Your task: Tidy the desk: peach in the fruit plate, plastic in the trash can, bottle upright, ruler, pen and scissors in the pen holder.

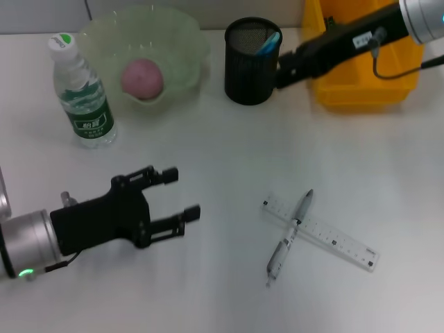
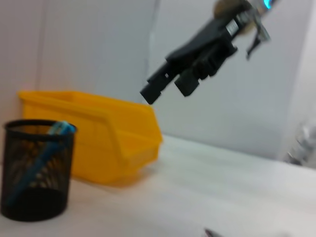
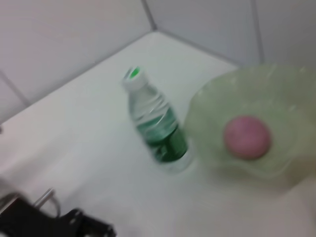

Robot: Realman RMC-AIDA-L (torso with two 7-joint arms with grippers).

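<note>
From the head camera, the white desk point(image 1: 208, 139) is showing the peach point(image 1: 142, 78) sitting in the green fruit plate point(image 1: 182, 43) at the far left, with the bottle point(image 1: 82, 94) standing upright just beside the plate. The black mesh pen holder point(image 1: 251, 64) is standing to the right of the plate, with a blue-handled item point(image 1: 267, 43) sticking out of it; whether that is the scissors cannot be told. The yellow bin point(image 1: 361, 94) is sitting behind and to the right. The right gripper point(image 1: 283, 69) is reaching in from the right, its tip just beside the holder's rim; its fingers are hidden here. The left gripper point(image 1: 184, 193) is hovering low over the near-left desk, fingers spread wide and holding nothing. The pen point(image 1: 288, 239) is lying across the ruler point(image 1: 326, 234) on the near-right desk.

The left wrist camera is giving a side look that the head view lacks: the right gripper point(image 2: 165, 86) is hanging in the air above the bin point(image 2: 113, 143), clear of the pen holder point(image 2: 37, 170), its fingers spread wide and empty.

The right wrist camera is showing only the bottle point(image 3: 155, 126), the fruit plate point(image 3: 276, 94) with the peach point(image 3: 247, 137), and a dark part of the left gripper point(image 3: 59, 224) at the edge.
</note>
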